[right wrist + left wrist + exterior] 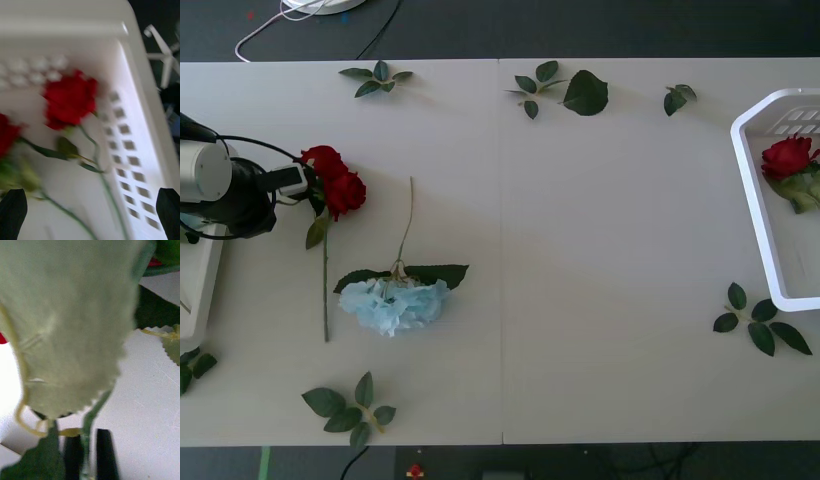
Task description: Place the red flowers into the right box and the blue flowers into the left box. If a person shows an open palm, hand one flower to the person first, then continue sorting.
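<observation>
1. At the left edge of the front view, our left gripper [308,183] is clamped on the stem of a red rose [340,188]. In the left wrist view its black fingers [105,453] pinch the thin green stem [87,435], with a pale leaf [71,326] pressed up close to the lens.
2. Our right gripper [90,212] is spread wide and empty, its fingers over the lattice-walled right box [755,190] — two red roses already lie inside, the nearer one at [69,101].
3. The blue flower [395,303] lies lower left of the table's centre, just right of the stem of another rose lying on the table and apart from it; a corner of the left box [200,290] shows at the far left edge.
4. Risks, as we judge them:
   - The pinch is on a thin stem, so the rose could slip or swing during the long carry to the right box.
   - The held rose could brush the rose on the table and drag it — the two are close.
   - Loose leaf sprigs [347,408] scattered about could be snagged or mistaken for flowers.
5. We can read no brand, label or writing anywhere.
</observation>
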You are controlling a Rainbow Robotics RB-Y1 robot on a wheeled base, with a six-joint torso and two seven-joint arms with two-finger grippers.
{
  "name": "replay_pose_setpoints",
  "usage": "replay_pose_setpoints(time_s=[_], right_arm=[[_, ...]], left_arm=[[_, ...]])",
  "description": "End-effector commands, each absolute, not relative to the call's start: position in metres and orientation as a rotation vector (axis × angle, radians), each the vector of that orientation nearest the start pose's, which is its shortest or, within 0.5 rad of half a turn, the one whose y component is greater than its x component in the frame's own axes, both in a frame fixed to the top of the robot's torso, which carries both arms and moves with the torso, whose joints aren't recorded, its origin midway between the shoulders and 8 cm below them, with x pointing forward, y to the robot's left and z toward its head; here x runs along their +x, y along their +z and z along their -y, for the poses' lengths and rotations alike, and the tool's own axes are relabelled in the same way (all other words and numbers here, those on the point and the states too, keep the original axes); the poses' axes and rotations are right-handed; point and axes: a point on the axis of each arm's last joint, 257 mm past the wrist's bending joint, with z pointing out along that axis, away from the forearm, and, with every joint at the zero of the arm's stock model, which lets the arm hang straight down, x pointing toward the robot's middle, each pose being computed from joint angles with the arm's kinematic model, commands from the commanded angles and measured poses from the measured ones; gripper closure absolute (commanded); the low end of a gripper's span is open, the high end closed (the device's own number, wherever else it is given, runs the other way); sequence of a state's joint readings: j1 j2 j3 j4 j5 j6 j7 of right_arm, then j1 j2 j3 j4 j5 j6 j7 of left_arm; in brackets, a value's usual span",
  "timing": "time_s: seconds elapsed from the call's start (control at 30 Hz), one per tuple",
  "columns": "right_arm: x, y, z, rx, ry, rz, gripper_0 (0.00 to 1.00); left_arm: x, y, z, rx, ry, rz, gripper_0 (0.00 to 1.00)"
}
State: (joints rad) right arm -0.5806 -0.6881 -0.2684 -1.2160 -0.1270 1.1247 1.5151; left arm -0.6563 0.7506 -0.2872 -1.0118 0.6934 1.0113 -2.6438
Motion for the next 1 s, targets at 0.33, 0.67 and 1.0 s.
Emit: replay_pose_setpoints(time_s=[0.33,0.67,1.0], right_arm=[[0.516,-0.064,0.46,0.046,-0.143,-2.043,0.0],[0.46,-0.04,0.303,-0.349,0.292,-1.863,0.0],[0.404,-0.034,0.182,-0.698,0.707,-1.693,0.0]], left_arm=[[0.618,-0.252,-0.364,1.289,0.493,-2.131,1.0],[0.622,-0.186,-0.261,1.122,0.278,-2.125,1.0],[0.597,-0.103,-0.209,0.97,0.135,-2.146,1.0]])
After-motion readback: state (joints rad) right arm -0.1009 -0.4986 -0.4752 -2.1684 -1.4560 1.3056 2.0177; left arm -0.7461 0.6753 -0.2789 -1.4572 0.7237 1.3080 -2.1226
